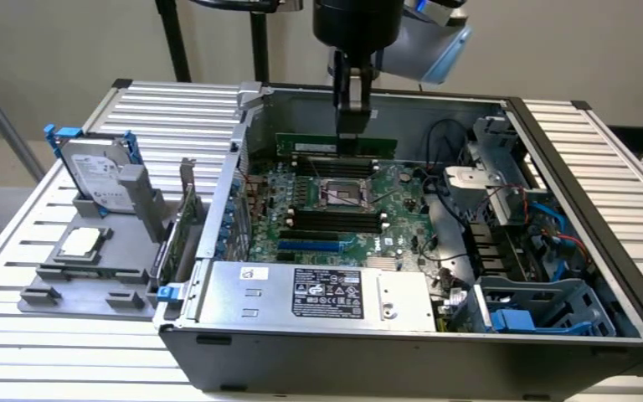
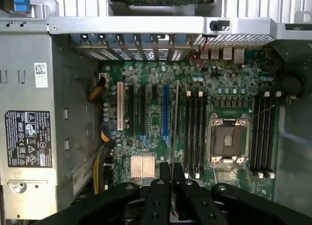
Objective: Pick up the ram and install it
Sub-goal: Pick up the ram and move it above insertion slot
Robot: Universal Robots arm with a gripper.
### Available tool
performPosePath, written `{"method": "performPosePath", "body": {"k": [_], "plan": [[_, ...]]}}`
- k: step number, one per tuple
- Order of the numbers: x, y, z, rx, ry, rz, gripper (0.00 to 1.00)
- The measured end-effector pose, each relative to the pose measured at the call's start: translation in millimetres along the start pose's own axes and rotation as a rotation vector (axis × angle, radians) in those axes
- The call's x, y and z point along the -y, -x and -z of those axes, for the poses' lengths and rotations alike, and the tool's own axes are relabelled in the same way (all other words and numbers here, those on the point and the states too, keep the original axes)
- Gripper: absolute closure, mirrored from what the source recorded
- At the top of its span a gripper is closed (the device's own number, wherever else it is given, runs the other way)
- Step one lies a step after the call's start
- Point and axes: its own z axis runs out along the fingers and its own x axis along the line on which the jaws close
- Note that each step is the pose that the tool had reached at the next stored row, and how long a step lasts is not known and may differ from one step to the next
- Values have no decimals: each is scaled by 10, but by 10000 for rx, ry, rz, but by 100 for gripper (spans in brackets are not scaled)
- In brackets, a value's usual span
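The ram (image 1: 319, 145) hangs in the upper middle of the exterior view. It is a long green stick held level and on edge, pinched at its top edge by the gripper (image 1: 352, 126). The dark fingers are closed tight on the board. In the wrist view the ram (image 2: 174, 120) shows edge-on as one thin line running out from between the fingertips of the gripper (image 2: 171, 175).

It is held well above the motherboard, near the bank of memory slots (image 1: 319, 165) closer to the power supply. Its bottom edge is not touching a slot.

Below it, in the middle of the frame, is the open CPU socket (image 1: 344, 194) with its metal frame. Another bank of black memory slots (image 1: 327, 220) lies on the far side of that.

The board lies inside an open computer case (image 1: 589, 167). The power supply (image 1: 288, 293), with its dark label, runs along the lower middle of the frame. Bundled cables and a blue drive cage (image 1: 545, 310) are on the exterior view's right.

Outside the case, on the exterior view's left, a grey fixture (image 1: 43, 280) stands on the slatted aluminium table (image 1: 177, 105). The fixture holds a hard drive (image 1: 96, 172) with blue brackets propped upright, and a square silver processor chip (image 1: 80, 243) lying flat in front of it.
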Motion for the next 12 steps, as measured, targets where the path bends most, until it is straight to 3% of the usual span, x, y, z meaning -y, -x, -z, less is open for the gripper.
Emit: {"method": "performPosePath", "body": {"k": [6, 12], "plan": [[170, 91, -54, 2, -41, 0, 86], [174, 148, -92, 2, -64, -10, 86]]}}
